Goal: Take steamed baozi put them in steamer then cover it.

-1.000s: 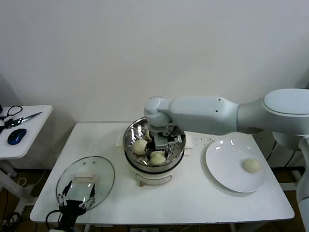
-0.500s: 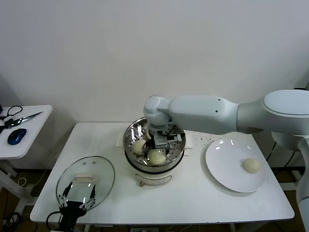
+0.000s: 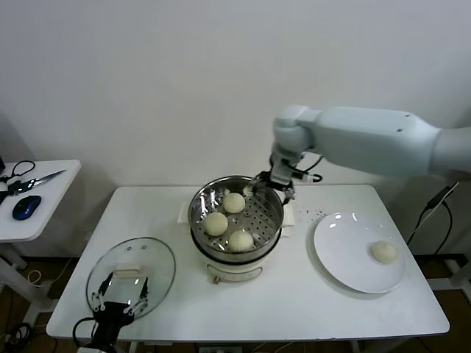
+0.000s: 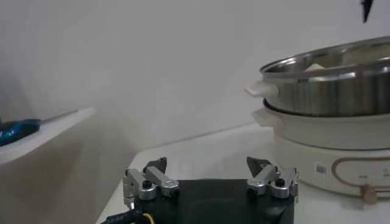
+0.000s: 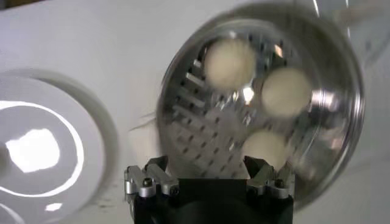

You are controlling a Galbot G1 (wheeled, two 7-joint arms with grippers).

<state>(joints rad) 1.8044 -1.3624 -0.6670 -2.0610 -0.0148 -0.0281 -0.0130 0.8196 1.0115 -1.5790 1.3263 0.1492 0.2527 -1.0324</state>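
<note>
The steamer (image 3: 193, 211) stands mid-table with three baozi on its perforated floor (image 5: 207, 122): one at the back (image 3: 234, 202), one on the left (image 3: 215, 223), one in front (image 3: 241, 240). Another baozi (image 3: 383, 251) lies on the white plate (image 3: 346, 243) to the right. My right gripper (image 3: 271, 184) hovers open and empty above the steamer's back right rim; its wrist view looks down on the three baozi (image 5: 230, 61) (image 5: 286, 90) (image 5: 264, 148). The glass cover (image 3: 143, 261) lies flat at front left. My left gripper (image 3: 120, 305) sits open at the cover's near edge.
A small side table (image 3: 51, 213) at the far left carries scissors (image 3: 33, 180) and a blue mouse (image 3: 26, 207). White handles show at the steamer's sides. The wall stands close behind the table. The left wrist view shows the steamer's steel wall (image 4: 329, 91).
My right gripper has opened, risen out of the steamer and drawn back to the right, leaving a third baozi at the back of the basket. The left arm has not moved.
</note>
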